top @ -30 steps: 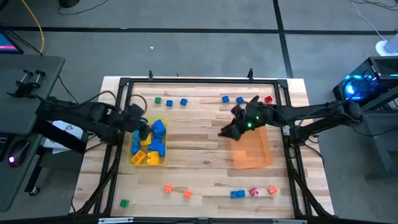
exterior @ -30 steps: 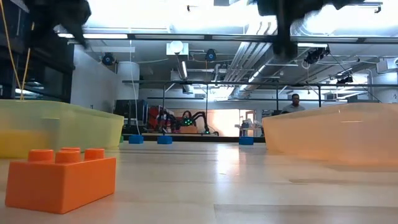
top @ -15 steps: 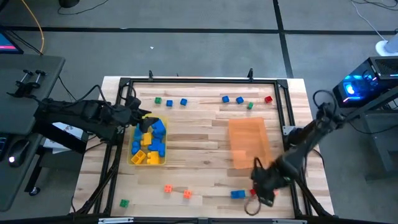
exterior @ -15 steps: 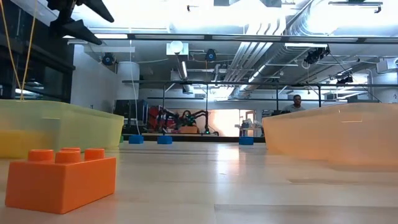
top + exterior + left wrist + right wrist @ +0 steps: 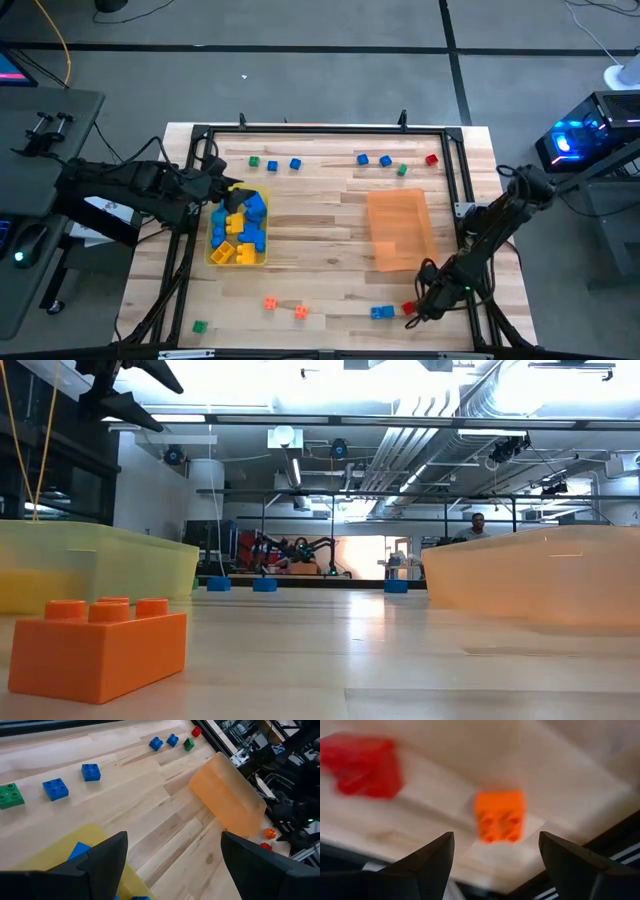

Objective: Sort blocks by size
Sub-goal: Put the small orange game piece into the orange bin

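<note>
Since a second ago my right arm has swung from the orange tray [image 5: 401,231] to the surface's [image 5: 320,250] near right corner. Largest first: I see the yellow tray [image 5: 236,232] piled with blue and yellow blocks [image 5: 247,220], my left gripper [image 5: 228,188] spread wide at its far edge. My right gripper [image 5: 421,305], fingers wide, hovers over a small orange block [image 5: 499,815] and a red block [image 5: 362,766], both blurred in its wrist view. Tiny cubes [image 5: 374,160] line the far edge.
</note>
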